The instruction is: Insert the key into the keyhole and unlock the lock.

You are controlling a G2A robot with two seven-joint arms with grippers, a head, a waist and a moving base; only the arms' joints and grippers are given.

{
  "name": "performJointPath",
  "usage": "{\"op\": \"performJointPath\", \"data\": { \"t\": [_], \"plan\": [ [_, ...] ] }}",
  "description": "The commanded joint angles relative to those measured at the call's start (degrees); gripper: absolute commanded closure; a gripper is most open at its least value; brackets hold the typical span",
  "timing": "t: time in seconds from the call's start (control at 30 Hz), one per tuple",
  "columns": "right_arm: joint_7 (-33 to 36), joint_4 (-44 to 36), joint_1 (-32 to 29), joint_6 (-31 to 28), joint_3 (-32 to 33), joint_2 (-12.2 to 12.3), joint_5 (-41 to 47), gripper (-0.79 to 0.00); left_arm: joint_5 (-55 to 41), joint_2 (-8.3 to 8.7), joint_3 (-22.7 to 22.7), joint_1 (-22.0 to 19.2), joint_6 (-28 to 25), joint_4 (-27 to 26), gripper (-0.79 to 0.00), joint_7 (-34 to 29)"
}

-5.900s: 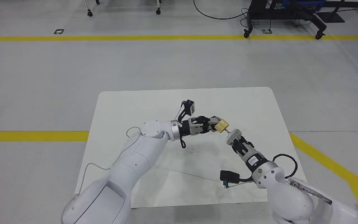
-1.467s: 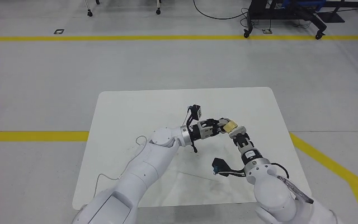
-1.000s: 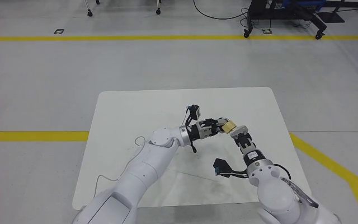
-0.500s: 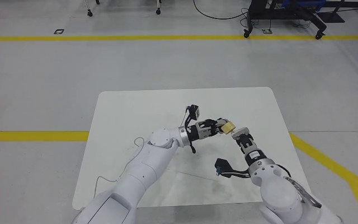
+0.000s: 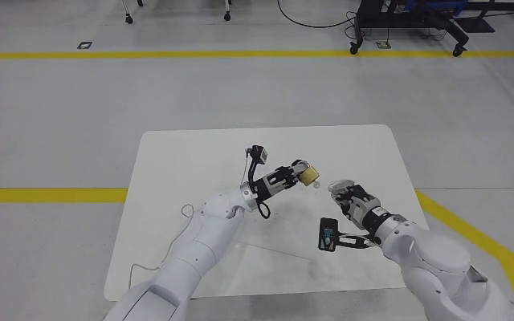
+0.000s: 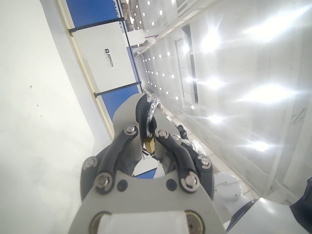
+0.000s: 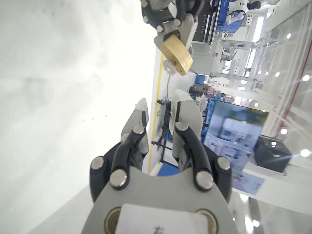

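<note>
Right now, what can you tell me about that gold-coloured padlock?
The padlock is a rounded, brass-looking block, held tilted in the air above the white table. The left tool is shut on its shackle end; a silvery loop shows in its grip. A key with a clear head sticks from its free end. Nothing else touches it.

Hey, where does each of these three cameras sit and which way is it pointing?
Top view: above the arms, looking down at the table; both arms show, left gripper holding the lock.
Left wrist view: on the left wrist, looking along its fingers up toward ceiling lights.
Right wrist view: on the right wrist, looking past the open right gripper across the table.
Shared: top and right wrist views both show the lock in the left gripper.
</note>
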Motion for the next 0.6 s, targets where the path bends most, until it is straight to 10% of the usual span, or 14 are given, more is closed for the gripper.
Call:
{"op": "performJointPath", "data": {
  "t": [0.0, 0.07, 0.1, 0.13, 0.5, 0.53, 0.57],
  "plan": [
    [-4.99, 1.92, -0.97, 0.15, 2.54, -0.10, 7.88, -0.175, 1.03, 0.64, -0.74, 1.54, -2.48, -1.13, 0.000, 0.83],
    [-8.68, 3.62, -1.21, -1.44, 4.22, -0.09, 12.13, -0.323, 0.91, 0.99, -1.26, 2.58, -3.23, -1.98, 0.000, 0.88],
    [-8.87, 3.73, -1.16, -1.95, 4.48, -0.04, 12.06, -0.736, 0.91, 0.99, -1.26, 2.58, -3.23, -1.98, 0.000, 0.88],
    [-8.87, 3.73, -1.16, -1.95, 4.48, -0.04, 12.06, -0.785, 0.91, 0.99, -1.26, 2.58, -3.23, -1.98, 0.000, 0.88],
    [-11.78, 4.36, -1.65, -0.41, 4.27, -0.31, 16.03, -0.785, 4.20, 1.20, -1.35, 3.43, -4.92, -3.61, 0.000, 6.33],
    [-13.26, 5.74, -1.93, 1.93, 4.79, -0.57, 19.29, -0.745, 2.47, 0.95, -1.50, 4.78, -6.17, -5.71, 0.000, 8.14],
    [-14.40, 6.35, -2.35, 4.05, 4.97, -0.80, 21.71, -0.453, -0.72, 0.70, -1.86, 6.40, -7.70, -7.57, 0.000, 9.00]
  ]
}}
